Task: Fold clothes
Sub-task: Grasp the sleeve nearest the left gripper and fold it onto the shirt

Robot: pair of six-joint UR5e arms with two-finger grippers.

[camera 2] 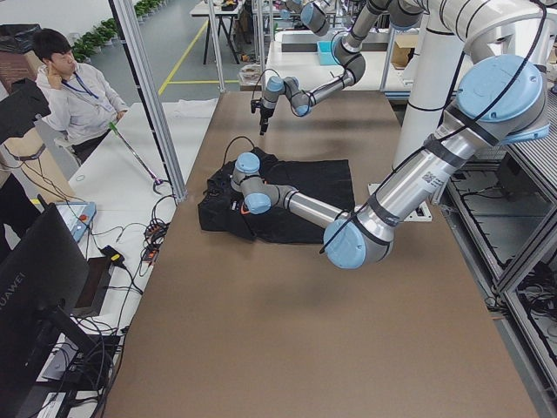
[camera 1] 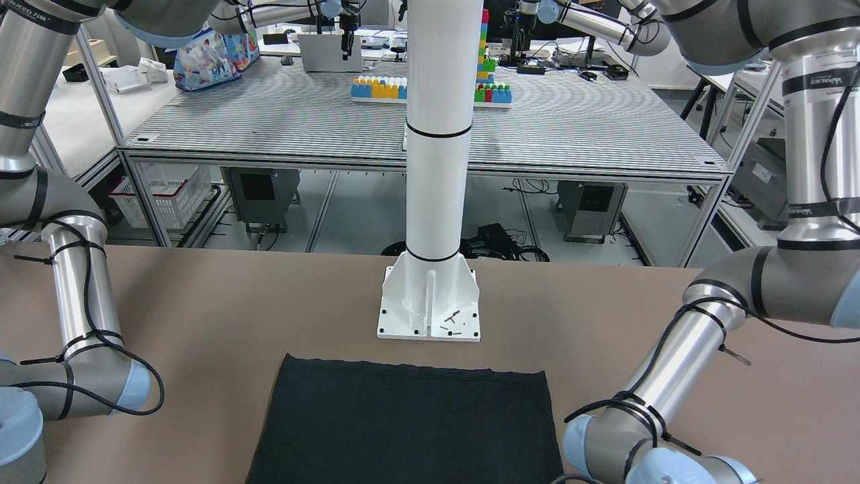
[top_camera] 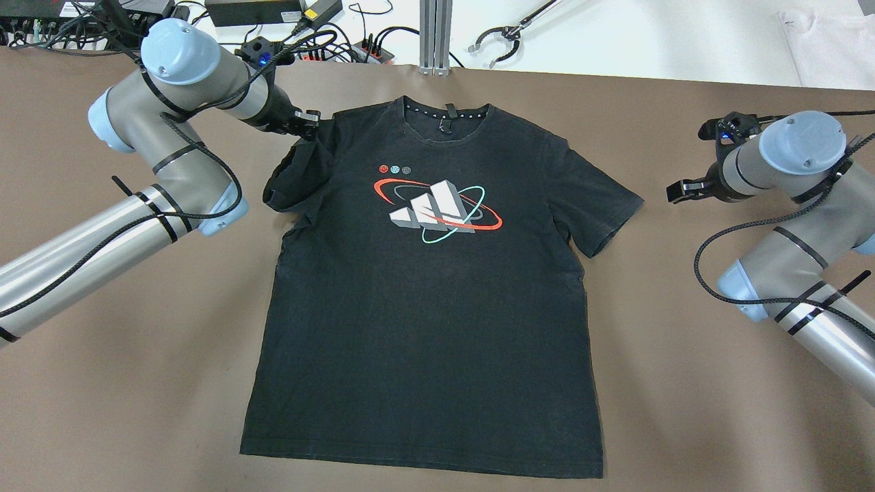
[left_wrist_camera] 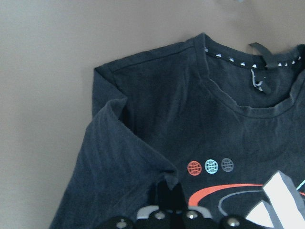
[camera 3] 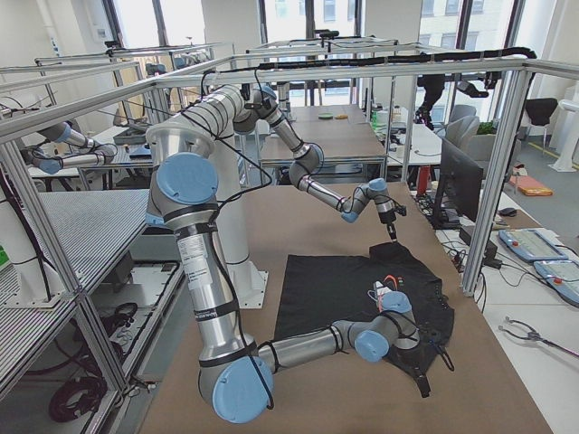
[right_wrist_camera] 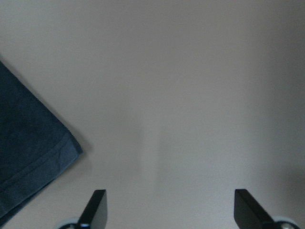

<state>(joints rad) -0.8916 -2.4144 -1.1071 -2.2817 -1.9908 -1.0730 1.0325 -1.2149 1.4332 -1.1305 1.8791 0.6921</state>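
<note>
T-shirt (top_camera: 431, 287) looks soft and limp, likely to sag; hold it by hems. The left gripper (top_camera: 314, 128) pinches one sleeve (top_camera: 297, 179); the right gripper (top_camera: 683, 191) has fingers (right_wrist_camera: 97, 207) apart.

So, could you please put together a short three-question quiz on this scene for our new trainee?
1. True or false: the right gripper is shut on the black T-shirt.
2. Which part of the shirt is the left gripper pinching? A) the bottom hem B) a sleeve C) the collar loop
3. Fill the gap: the shirt lies with its printed logo facing ____.

Key: 1 false, its jaws stand open over the bare table, beside the other sleeve; 2 B, the sleeve is held up beside the chest; 3 up.
</note>
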